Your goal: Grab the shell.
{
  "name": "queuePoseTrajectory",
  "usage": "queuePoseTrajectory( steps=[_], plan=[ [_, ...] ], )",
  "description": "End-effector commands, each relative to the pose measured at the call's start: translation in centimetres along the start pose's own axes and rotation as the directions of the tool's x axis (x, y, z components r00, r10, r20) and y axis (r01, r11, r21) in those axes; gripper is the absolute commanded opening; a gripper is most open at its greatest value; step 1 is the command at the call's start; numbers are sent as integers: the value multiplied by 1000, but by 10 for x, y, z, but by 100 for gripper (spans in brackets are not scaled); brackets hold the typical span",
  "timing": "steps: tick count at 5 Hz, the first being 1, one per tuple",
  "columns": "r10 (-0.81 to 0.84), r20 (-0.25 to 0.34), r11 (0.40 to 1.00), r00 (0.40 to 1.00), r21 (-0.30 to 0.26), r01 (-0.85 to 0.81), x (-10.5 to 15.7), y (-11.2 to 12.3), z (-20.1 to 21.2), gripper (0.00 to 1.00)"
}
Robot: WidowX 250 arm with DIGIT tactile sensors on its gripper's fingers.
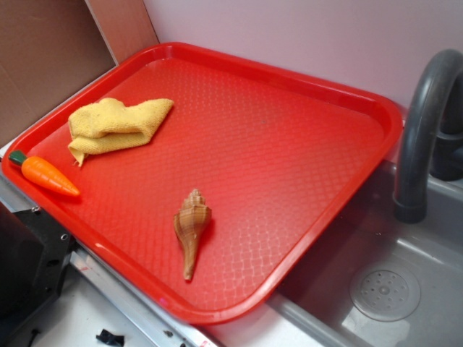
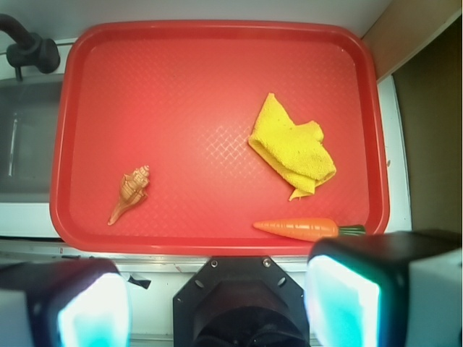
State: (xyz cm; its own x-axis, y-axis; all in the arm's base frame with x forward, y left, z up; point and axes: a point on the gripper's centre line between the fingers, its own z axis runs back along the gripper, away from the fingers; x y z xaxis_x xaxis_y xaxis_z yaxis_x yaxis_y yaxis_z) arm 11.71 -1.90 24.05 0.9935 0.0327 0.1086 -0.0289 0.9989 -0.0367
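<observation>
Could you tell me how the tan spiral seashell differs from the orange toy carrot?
The tan spiral seashell is ribbed and brownish; the orange toy carrot is smooth with a green top. The shell lies toward the near corner on the sink side, the carrot beside the rim. Both taper to a point and rest on the red plastic tray.

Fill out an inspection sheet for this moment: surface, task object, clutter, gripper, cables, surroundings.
Surface: red tray with a textured floor, sitting partly over a grey sink.
Job's things: shell, tan-brown, lying flat on the tray with its thin point toward the near rim; nothing touches it.
Clutter: crumpled yellow cloth and orange toy carrot with a green top, both on the tray, apart from the shell.
Grippers: gripper seen only in the wrist view, fingers spread wide with nothing between them, high above the tray's edge.
Cables: nothing seen.
Surroundings: dark grey faucet beside the tray, sink drain, pale wall, brown board behind the tray.
</observation>
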Motion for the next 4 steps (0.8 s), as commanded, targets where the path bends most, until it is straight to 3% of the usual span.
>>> queuePoseTrajectory(
  steps=[1,2,3,4],
  plan=[
    [447,56,894,893,-8,-447,8,-27,-23,100],
    [592,52,806,804,-9,-592,15,-37,-47,100],
    [634,36,773,773,14,-635,22,-52,-88,100],
    [611,50,791,790,9,-612,28,-68,-128,100]
  ],
)
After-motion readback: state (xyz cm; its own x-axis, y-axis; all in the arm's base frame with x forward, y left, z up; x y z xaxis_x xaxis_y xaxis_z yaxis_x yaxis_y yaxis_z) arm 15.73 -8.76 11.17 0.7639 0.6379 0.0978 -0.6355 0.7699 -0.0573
